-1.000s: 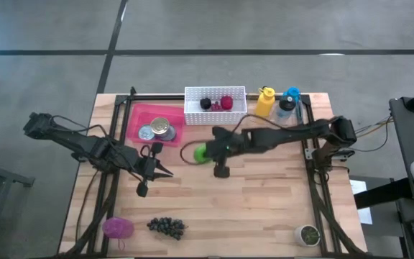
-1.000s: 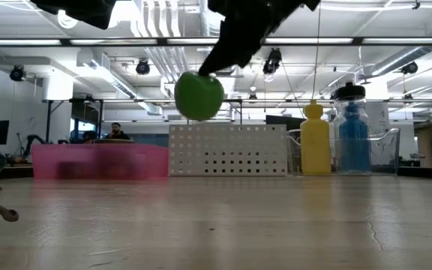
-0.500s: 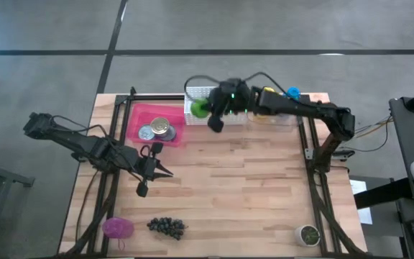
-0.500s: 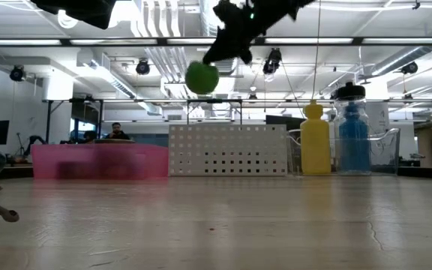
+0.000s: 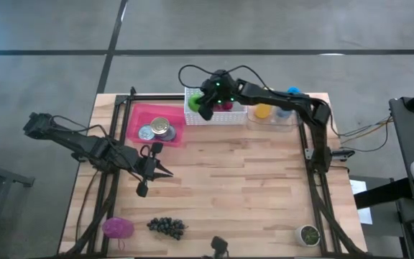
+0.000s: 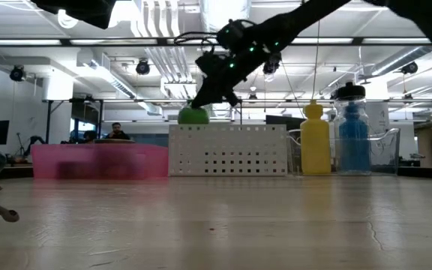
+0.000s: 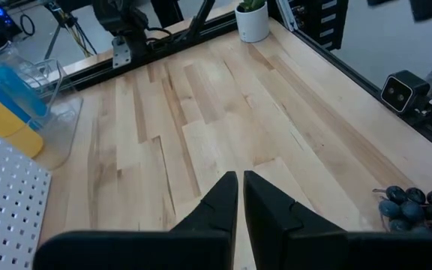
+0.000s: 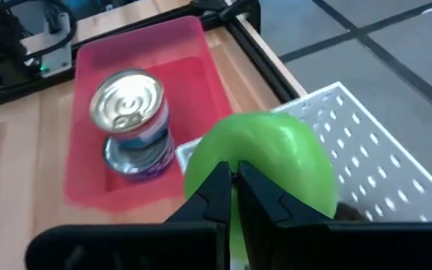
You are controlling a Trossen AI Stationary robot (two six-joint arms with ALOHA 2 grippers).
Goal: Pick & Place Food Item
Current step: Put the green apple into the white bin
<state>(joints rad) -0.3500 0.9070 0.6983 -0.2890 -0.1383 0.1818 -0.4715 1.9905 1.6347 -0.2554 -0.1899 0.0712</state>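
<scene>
- Overhead, the right claw (image 5: pixel 205 108) reaches to the 12 o'clock edge of the surface (image 5: pixel 250 187) and hangs over the 9 o'clock end of the white basket (image 5: pixel 236 117), with the green fruit (image 5: pixel 195 108) just showing beside it; this looks like the placing step, the carry being all but done.
- Overhead too, the left claw (image 5: pixel 144 188) waits near the 9 o'clock side of the surface, with the pink tray (image 5: pixel 136 115) and its tin can (image 5: pixel 161 126) at about 11 o'clock.
- Level with the surface, the green fruit (image 6: pixel 194 115) sits right at the white basket's (image 6: pixel 227 150) top rim, the right claw (image 6: pixel 214 94) above it (whether it already rests on something inside is hidden).
- From the left wrist, the left claw (image 7: pixel 239 196) has its fingers nearly together and holds nothing; dark grapes (image 7: pixel 417 204) lie off to one side.
- From the right wrist, the right claw (image 8: pixel 232 187) is nearly closed against the green fruit (image 8: pixel 265 161), gripping it, basket wall beside it.
- Next, I judge, it calls for a short descent into the basket, then parting the fingers and lifting straight out.
</scene>
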